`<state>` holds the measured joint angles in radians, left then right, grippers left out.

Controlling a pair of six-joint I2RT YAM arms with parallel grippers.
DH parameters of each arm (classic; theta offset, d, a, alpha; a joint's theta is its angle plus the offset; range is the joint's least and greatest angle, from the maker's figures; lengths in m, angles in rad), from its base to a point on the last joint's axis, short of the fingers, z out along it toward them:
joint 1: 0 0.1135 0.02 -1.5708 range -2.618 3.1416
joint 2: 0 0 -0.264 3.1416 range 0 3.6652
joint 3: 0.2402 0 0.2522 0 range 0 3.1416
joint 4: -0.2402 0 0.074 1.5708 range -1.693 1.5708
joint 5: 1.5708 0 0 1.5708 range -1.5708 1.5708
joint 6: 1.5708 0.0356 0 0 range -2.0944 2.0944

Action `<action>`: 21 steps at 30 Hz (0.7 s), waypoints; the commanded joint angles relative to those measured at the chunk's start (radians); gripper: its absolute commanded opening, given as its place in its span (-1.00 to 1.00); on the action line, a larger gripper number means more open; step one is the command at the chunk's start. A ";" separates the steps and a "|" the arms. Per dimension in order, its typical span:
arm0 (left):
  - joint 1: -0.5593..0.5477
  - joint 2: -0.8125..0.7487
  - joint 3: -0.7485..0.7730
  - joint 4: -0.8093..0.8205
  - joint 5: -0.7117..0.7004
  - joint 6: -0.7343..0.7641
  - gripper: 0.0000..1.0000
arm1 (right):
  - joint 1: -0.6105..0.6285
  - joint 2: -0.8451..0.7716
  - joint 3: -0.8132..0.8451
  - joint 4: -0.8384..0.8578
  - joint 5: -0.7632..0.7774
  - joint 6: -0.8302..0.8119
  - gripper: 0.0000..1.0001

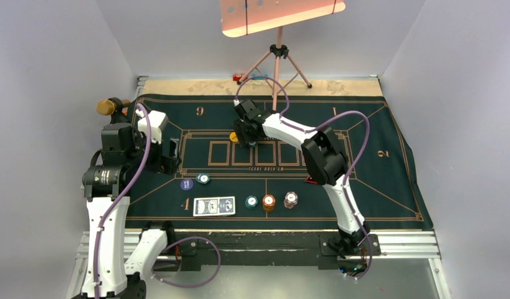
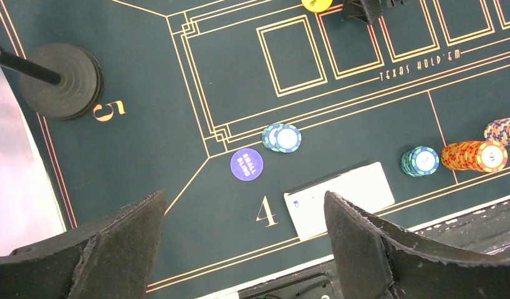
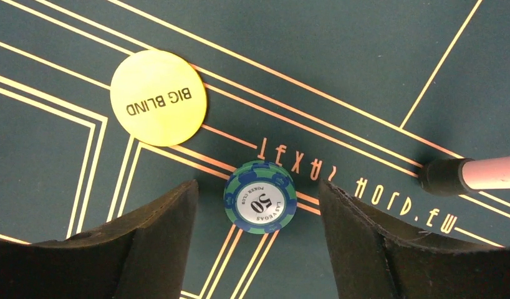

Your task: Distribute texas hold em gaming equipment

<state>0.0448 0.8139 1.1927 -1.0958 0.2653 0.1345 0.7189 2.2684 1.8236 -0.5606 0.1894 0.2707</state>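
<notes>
One teal chip stack (image 3: 260, 197) sits centred between right gripper (image 3: 257, 187) jaws, spread, not touching; left gripper (image 2: 244, 196) gaping, empty.

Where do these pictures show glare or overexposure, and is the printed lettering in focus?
Top external: the pinkish panel at the top edge is blown out. Left wrist: the rectangular card deck glares nearly white. Right wrist: sharp, lettering on the yellow round disc and the teal-edged chip reads clearly.

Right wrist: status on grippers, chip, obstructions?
Right gripper open, straddling 50 chip, not touching. Left gripper open, empty. Chip flat on mat. Big Blind disc beside it, apart.
</notes>
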 commanded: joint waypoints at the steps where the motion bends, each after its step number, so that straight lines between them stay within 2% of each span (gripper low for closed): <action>1: 0.005 -0.011 0.004 0.014 0.009 0.004 1.00 | 0.002 -0.103 -0.012 0.000 0.017 -0.007 0.50; 5: 0.004 -0.013 0.006 0.013 0.005 0.001 0.99 | 0.034 -0.237 -0.093 0.007 -0.005 -0.018 0.53; 12: 0.004 -0.004 0.015 0.015 0.003 0.001 0.99 | 0.193 -0.418 -0.301 -0.045 -0.046 -0.063 0.66; 21: 0.005 -0.007 0.010 0.014 -0.003 0.010 1.00 | 0.299 -0.531 -0.556 -0.019 -0.140 -0.057 0.73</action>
<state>0.0448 0.8112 1.1927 -1.0962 0.2649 0.1345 1.0183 1.7786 1.3350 -0.5739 0.0906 0.2264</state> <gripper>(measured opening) 0.997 0.854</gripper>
